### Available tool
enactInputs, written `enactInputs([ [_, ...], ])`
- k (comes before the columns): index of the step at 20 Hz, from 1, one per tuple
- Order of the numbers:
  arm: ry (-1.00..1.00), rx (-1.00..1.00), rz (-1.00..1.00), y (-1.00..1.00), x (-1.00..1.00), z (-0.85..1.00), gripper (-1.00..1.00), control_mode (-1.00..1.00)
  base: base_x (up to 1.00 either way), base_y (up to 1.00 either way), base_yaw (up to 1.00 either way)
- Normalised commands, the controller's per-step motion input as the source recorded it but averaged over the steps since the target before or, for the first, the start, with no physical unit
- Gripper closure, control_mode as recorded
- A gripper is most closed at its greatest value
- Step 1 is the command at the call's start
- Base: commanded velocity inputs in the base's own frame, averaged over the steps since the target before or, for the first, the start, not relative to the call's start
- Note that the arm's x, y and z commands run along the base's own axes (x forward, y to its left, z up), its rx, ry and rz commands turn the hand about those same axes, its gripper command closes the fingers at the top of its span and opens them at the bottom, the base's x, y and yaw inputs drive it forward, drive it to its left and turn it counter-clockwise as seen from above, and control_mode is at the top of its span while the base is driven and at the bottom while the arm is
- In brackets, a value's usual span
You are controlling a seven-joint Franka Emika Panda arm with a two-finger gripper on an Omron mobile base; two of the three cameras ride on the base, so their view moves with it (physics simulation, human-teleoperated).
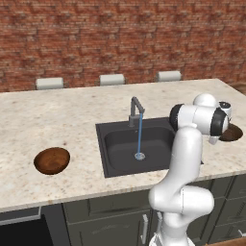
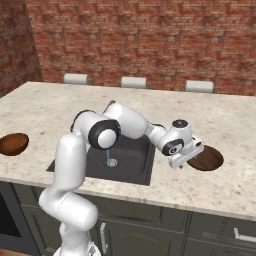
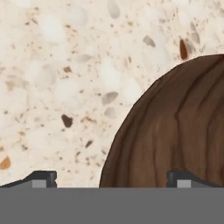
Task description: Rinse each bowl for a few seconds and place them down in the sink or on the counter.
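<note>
While water runs into the square matte black sink (image 1: 120, 146), the spread claw (image 2: 186, 159) hovers beside the round reddish-brown wooden bowl (image 2: 207, 159), half cut off at 5 o'clock in the hand view; its twin (image 1: 52, 160) sits upright on the beige speckled tabletop (image 1: 57, 120).

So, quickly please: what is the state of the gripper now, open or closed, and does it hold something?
Gripper: jaws open wide, holding nothing; one fingertip is over the rim of the right bowl, the other over the counter.
</note>
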Motion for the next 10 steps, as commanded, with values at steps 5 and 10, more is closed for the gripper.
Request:
enactInputs([
  [5,0.05,0.02,0.02,-0.18,0.24,-0.12,-1.0,-1.0,0.0,0.0,0.0],
  [10,0.07,0.04,0.03,-0.25,0.17,-0.19,-1.0,-1.0,0.0,0.0,0.0],
])
